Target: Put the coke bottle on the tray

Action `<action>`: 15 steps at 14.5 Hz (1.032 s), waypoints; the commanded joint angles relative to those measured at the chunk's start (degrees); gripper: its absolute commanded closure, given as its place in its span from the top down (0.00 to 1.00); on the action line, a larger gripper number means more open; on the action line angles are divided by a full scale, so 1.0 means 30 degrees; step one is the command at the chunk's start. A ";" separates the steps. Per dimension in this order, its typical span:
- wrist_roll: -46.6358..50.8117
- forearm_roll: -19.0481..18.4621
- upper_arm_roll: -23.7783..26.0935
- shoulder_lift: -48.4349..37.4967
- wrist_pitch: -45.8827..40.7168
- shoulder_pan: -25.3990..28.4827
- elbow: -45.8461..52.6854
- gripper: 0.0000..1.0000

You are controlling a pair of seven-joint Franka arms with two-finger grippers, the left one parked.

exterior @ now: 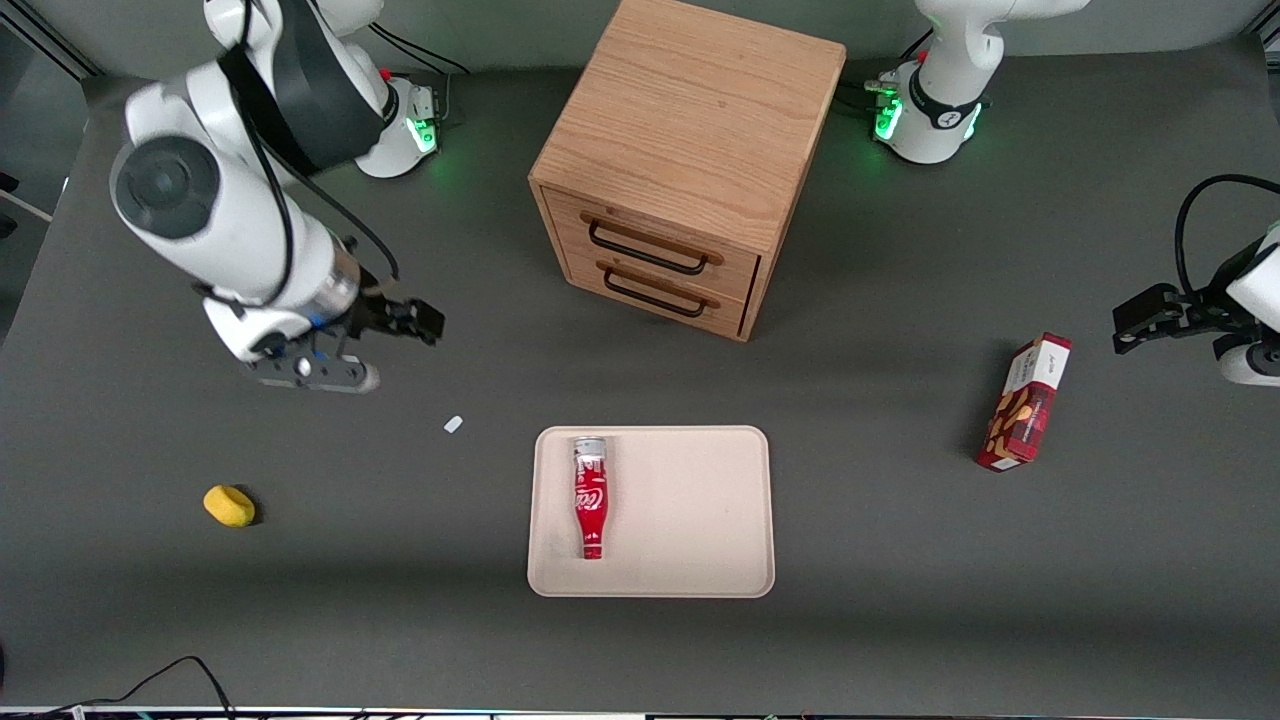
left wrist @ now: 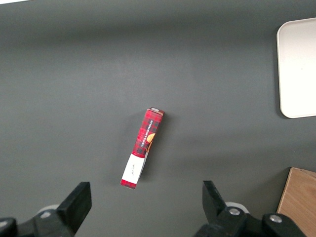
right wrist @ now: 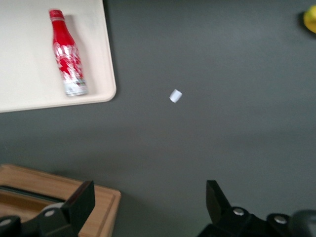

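Slim red coke bottle (exterior: pixel 591 496) with white script lies flat inside the large beige rectangular tray (exterior: pixel 690 520), silvery base toward twelve o'clock. Gripper (exterior: pixel 385 345), jaws spread wide and empty, hangs above the dark tabletop (exterior: pixel 400 520) at the tray's ten o'clock.

One coke bottle (exterior: pixel 591 497), one tray (exterior: pixel 690 520), one wooden drawer cabinet (exterior: pixel 680 160), one red snack box (exterior: pixel 1025 402), one yellow object (exterior: pixel 229 505), one small white scrap (exterior: pixel 453 424), two grippers (exterior: pixel 400 335)

Gripper (exterior: pixel 400 322) over bare table (exterior: pixel 300 600).
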 commanded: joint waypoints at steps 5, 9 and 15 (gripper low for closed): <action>-0.4092 0.0344 -0.2349 -0.7285 0.0696 -0.0237 -0.7367 1.00; -0.4772 0.0081 -0.3262 -0.9193 0.1193 -0.0237 -0.9477 1.00; -0.4567 -0.0213 -0.3087 -0.9080 0.1224 -0.1173 -0.9601 1.00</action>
